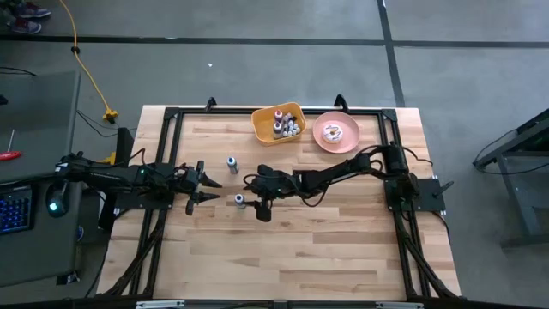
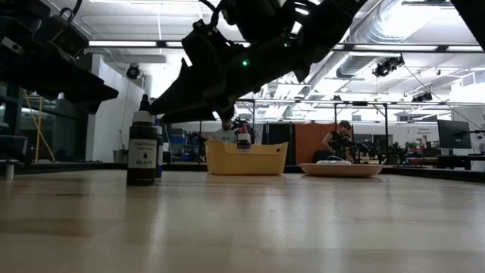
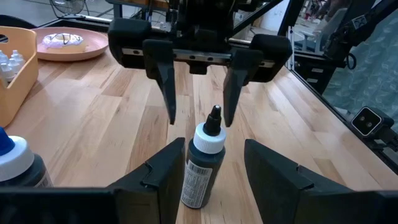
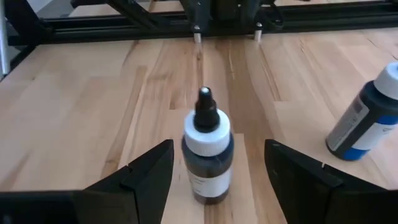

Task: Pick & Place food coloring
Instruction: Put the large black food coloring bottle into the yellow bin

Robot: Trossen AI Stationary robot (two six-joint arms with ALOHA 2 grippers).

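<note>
A: Where is the right pincer [image 1: 255, 184]?
B: In the overhead picture it sits just left of the middle of the frame, low over the surface [image 1: 343, 240]. Its two fingers [image 4: 149, 174] stand wide apart with nothing between them but the black bottle [image 4: 207, 152], and they do not touch it.

A: So the bottle is free?
B: Yes. It stands upright on its own, white collar and black tip on top, in the middle of the right wrist picture. From above it is the small speck [image 1: 240, 200] just left of centre, between the two pincers.

A: And the left pincer [image 1: 212, 184]?
B: It lies left of centre in the overhead picture, pointing at the same bottle. Its fingers [image 3: 273, 177] are spread too, with the bottle [image 3: 203, 163] upright between them and clear of both.

A: Anything else close by?
B: A second bottle with a blue label [image 1: 232, 163] stands a little above the black one in the overhead frame; the right wrist picture shows it at the right edge [image 4: 367, 121].

A: Farther out?
B: A yellow tub [image 1: 279, 124] holding several small bottles sits near the top centre, and a pink plate [image 1: 336, 132] with a doughnut is just right of it. In the low picture the black bottle [image 2: 142, 148] stands at the left, with the tub [image 2: 246, 158] and plate [image 2: 341, 169] behind.
</note>
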